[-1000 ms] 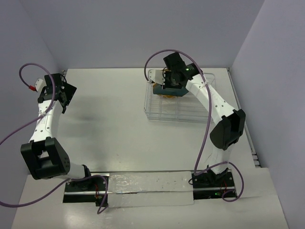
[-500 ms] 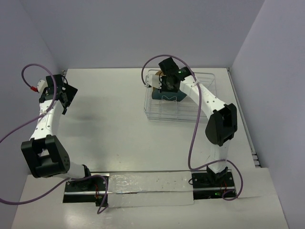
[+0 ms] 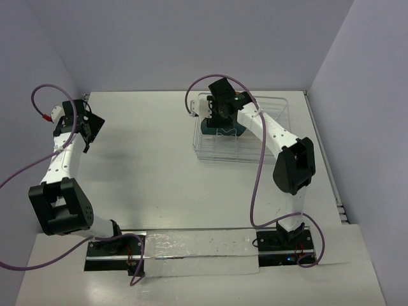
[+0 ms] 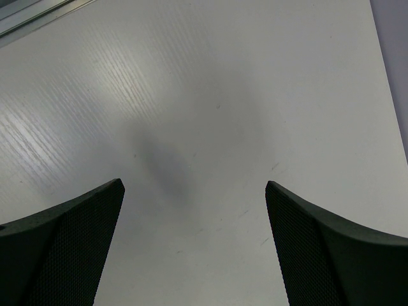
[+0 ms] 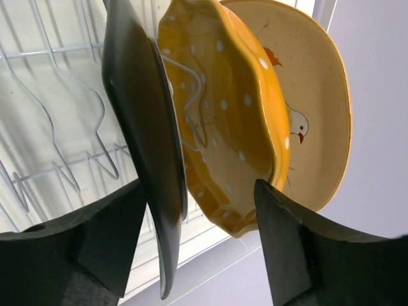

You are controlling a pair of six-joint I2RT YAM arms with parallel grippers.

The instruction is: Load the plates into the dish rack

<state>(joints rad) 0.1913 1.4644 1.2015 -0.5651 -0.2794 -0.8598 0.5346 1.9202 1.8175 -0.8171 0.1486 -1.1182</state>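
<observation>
Evidently the right gripper (image 5: 197, 191) gapes empty. The teal plate (image 5: 143, 115) stands edge-on at its 11 o'clock, in the dish rack (image 3: 248, 153).

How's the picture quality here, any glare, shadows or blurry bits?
Left wrist view: a soft dark shadow on the table, bright sheen upper left. Right wrist view: the dark teal plate looks nearly black, the yellow plate carries glossy highlights, the fingers of the right tool look soft. Top external view: evenly lit, sharp.
</observation>
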